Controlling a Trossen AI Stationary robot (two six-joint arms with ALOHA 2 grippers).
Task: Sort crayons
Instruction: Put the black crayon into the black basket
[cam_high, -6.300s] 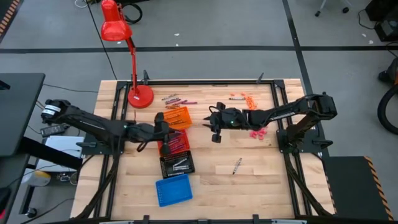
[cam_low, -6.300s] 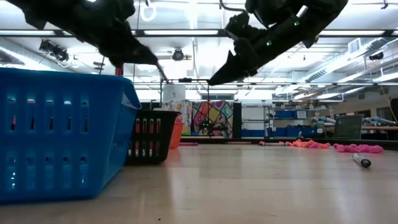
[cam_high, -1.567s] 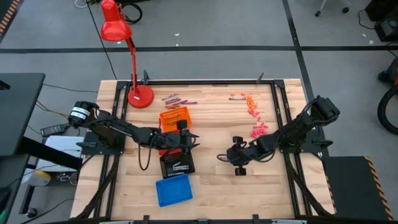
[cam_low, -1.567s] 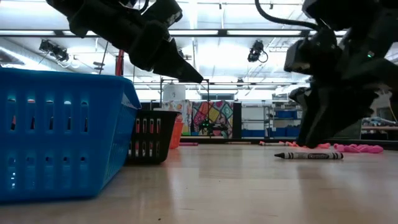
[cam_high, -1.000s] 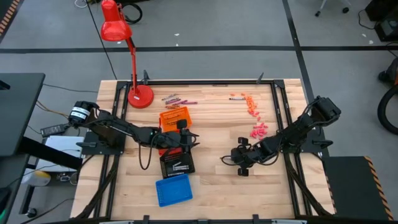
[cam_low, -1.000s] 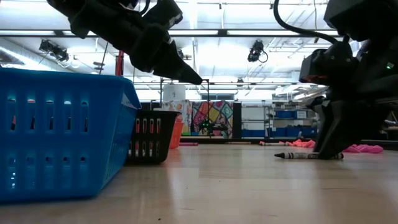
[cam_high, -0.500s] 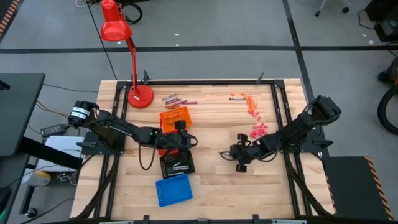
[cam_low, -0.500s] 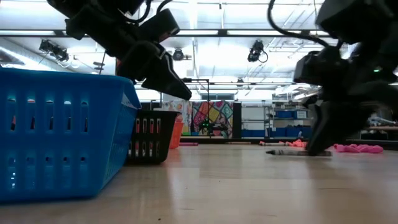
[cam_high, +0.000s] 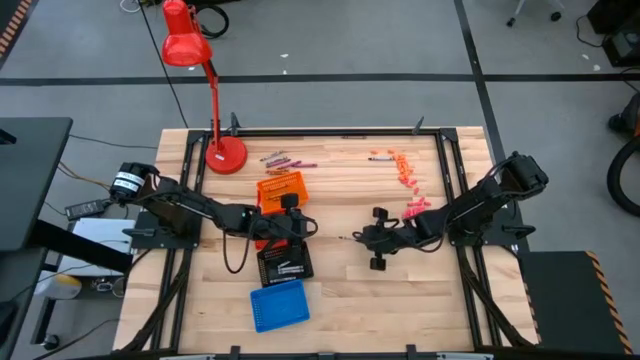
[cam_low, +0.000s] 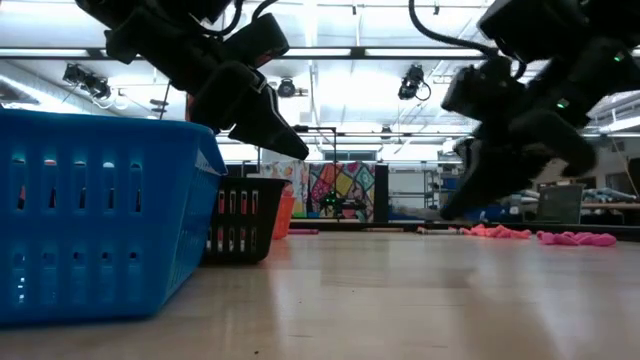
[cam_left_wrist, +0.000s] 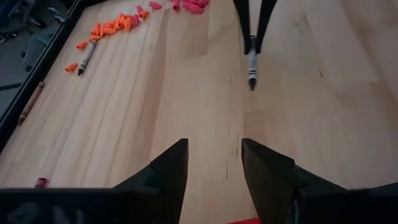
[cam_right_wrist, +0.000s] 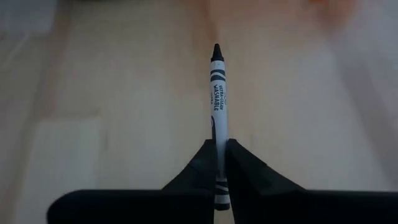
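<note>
A black crayon with a grey label (cam_right_wrist: 217, 93) is lifted off the table, and my right gripper (cam_right_wrist: 217, 163) is shut on it over the middle of the table (cam_high: 355, 238). My left gripper (cam_left_wrist: 214, 167) hovers open and holding nothing over the trays (cam_high: 308, 227), facing that crayon (cam_left_wrist: 252, 67). Loose orange crayon pieces (cam_high: 402, 168) and pink ones (cam_high: 417, 208) lie flat on the wood at the far right. Maroon crayons (cam_high: 283, 160) lie near the lamp. My right gripper pinches the black crayon near its blunt rear end (cam_right_wrist: 217, 149) between its two fingers. The fingers come slanting down from the table's right side and lie along the crayon. The pointed tip (cam_right_wrist: 217, 51) sticks out ahead of them, clear of the table.
An orange tray (cam_high: 282, 187), a red tray (cam_high: 268, 232), a black tray (cam_high: 285, 263) and a blue tray (cam_high: 278, 304) stand in a row left of centre. A red desk lamp (cam_high: 226, 154) stands at the far left. Bare wood lies between the two grippers.
My right gripper has taken hold of the black crayon that lay on the table and lifted it clear. My left gripper has tipped its fingers down a little, moved a short way and opened.
</note>
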